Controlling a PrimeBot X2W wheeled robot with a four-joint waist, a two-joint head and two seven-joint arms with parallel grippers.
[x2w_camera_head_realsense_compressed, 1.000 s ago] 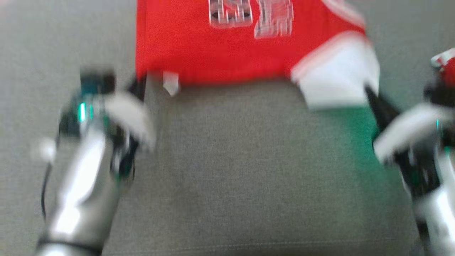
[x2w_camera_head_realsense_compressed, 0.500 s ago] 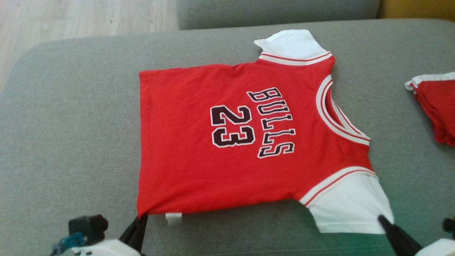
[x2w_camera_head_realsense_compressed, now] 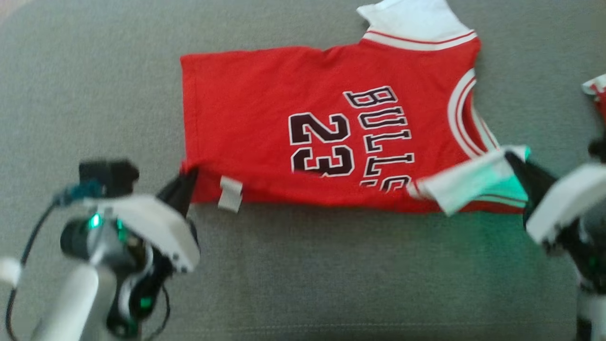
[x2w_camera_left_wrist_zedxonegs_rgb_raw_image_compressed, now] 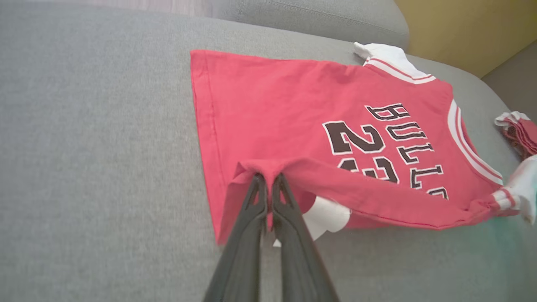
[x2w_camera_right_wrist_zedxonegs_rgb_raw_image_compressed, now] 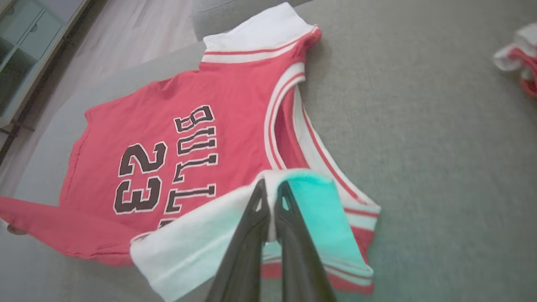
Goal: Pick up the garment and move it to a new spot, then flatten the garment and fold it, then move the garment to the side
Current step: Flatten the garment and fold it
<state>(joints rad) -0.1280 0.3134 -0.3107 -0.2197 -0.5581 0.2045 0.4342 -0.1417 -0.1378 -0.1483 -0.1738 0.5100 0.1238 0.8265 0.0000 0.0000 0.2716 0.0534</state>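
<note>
On a grey sofa cushion (x2w_camera_head_realsense_compressed: 94, 71), the left gripper (x2w_camera_head_realsense_compressed: 186, 179) clamps shut on the hem corner of the red Bulls jersey (x2w_camera_head_realsense_compressed: 255, 104), lifting its near edge. The jersey lies spread mid-cushion. The right gripper (x2w_camera_head_realsense_compressed: 513, 158) pinches the white sleeve (x2w_camera_head_realsense_compressed: 466, 182), folded over the lettering. Another red-and-white garment (x2w_camera_head_realsense_compressed: 597, 92) lies apart at far right.

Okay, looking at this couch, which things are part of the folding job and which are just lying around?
In the job: red BULLS 23 jersey with white sleeves; left gripper, jaws shut on its hem corner; right gripper, jaws shut on a white sleeve.
Lying about: small red-and-white cloth bundle at the right; grey fabric sofa cushion, merely the surface.
</note>
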